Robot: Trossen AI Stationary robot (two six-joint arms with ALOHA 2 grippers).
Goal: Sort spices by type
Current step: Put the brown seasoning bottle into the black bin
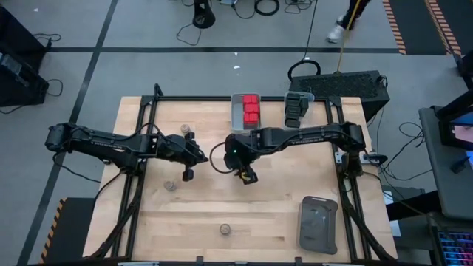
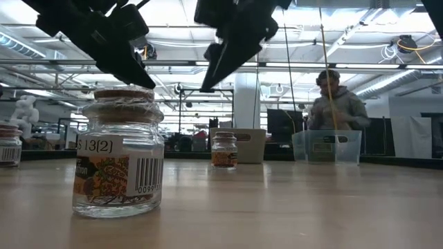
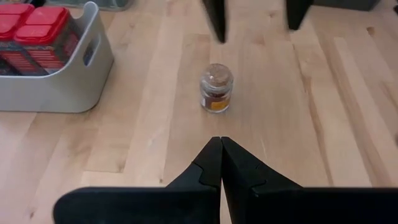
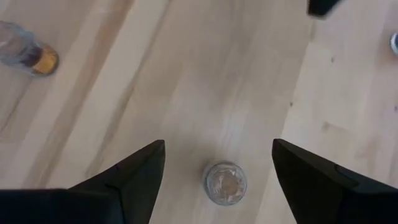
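Hanging above the left half of the pale wooden bench (image 1: 273,222), the left arm's jaws are pressed together and carry nothing. They point rightward across the planks. Loose round clear-glass jars stand about that side: one far (image 1: 187,128), one just nearer than the left arm's tip (image 1: 170,185), and one well nearer, by the near edge (image 1: 225,230). From bench level that nearest one (image 2: 118,155) shows thick glass, a printed paper label with a barcode and a tan-brown cork-like top under clear film.

Right of the left arm, near the middle, stands the jar that matters now: a small round clear-glass jar with a tan-brown top (image 4: 225,182). It is upright, so its long axis runs straight up. The right arm's jaws hang directly above it, spread wide and pinching nothing, with one dark finger on either side of the jar's top and clear air below them. The right arm is plainly the nearer one. I reckon a straight drop and a close across the round glass body is all the coming move needs, though smooth glass could slip.

Farther back, a grey plastic bin (image 1: 238,118) holds red-capped blocky containers (image 1: 250,109). Just right of it, a clear bin (image 1: 309,98) holds dark black containers (image 1: 295,109). On the near right lies a flat dark grey tray (image 1: 318,224). Beyond the bench a person stands.
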